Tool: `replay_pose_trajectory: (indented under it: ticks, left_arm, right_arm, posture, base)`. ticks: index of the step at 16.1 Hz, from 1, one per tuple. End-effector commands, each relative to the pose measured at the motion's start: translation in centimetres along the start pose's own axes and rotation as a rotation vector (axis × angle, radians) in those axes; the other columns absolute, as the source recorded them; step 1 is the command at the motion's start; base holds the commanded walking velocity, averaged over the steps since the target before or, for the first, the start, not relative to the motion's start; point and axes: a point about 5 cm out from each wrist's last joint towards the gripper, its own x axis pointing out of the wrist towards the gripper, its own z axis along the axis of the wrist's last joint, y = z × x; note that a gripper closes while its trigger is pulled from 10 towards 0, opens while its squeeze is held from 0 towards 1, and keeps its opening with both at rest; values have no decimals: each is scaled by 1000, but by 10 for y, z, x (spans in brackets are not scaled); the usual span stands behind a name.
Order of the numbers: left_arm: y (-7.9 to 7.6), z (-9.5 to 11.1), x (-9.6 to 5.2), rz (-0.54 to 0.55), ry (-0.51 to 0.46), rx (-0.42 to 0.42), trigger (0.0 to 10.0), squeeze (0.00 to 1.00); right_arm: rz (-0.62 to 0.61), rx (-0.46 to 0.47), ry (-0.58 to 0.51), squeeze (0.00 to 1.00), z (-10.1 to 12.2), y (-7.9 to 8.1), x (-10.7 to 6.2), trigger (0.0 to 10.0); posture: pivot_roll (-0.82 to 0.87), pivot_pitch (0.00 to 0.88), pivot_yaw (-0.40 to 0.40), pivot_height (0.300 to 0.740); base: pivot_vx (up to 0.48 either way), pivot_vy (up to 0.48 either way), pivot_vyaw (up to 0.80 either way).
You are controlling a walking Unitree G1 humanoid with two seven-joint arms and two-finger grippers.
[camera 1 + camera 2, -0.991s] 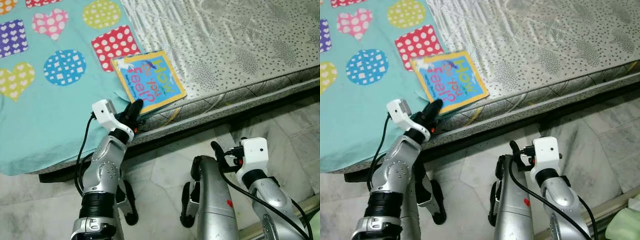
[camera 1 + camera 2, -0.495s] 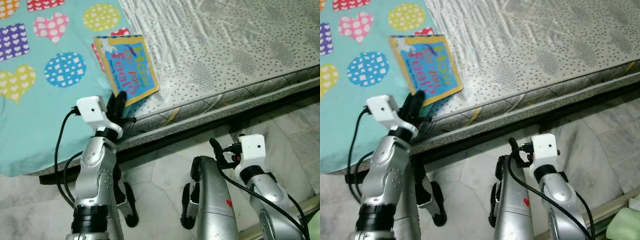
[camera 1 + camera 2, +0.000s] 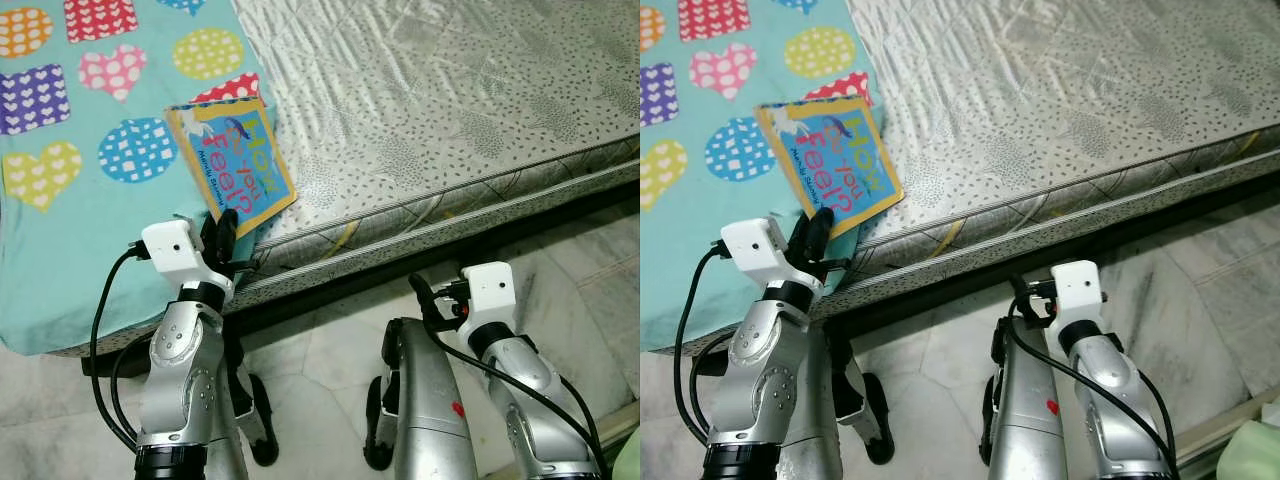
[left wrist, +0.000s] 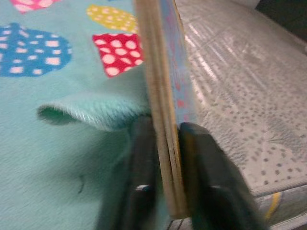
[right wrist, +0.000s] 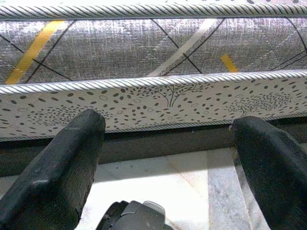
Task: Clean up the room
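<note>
Left wrist view has the book [image 4: 165, 96] edge-on, its near edge pinched between the left gripper's [image 4: 165, 182] two black fingers [image 4: 204, 158]. From the head, the book is held up at a tilt over the mattress's [image 3: 450, 110] front edge, partly over the teal blanket [image 3: 60, 250] with its dotted hearts and circles, partly over the bare quilted ticking. A blanket fold sits just beside it. The right gripper [image 5: 168, 158] hangs low over the marble floor [image 3: 320, 340], fingers spread wide, facing the mattress side.
</note>
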Motion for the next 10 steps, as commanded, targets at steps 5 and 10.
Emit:
replay_pose_trajectory:
  ticks: [5, 10]
  left_arm:
    - [16, -11, -4, 100, 60, -13, 10000, 0]
    - [19, -9, -2, 105, 50, -51, 0, 0]
  right_arm:
    - [1, -9, 29, 0, -9, -3, -2, 10000]
    - [-13, -16, 19, 0, -8, -5, -1, 10000]
  posture:
    - [-144, 285, -27, 552]
    - [-147, 288, -26, 552]
  base:
    - [0, 0, 0]
    - [0, 0, 0]
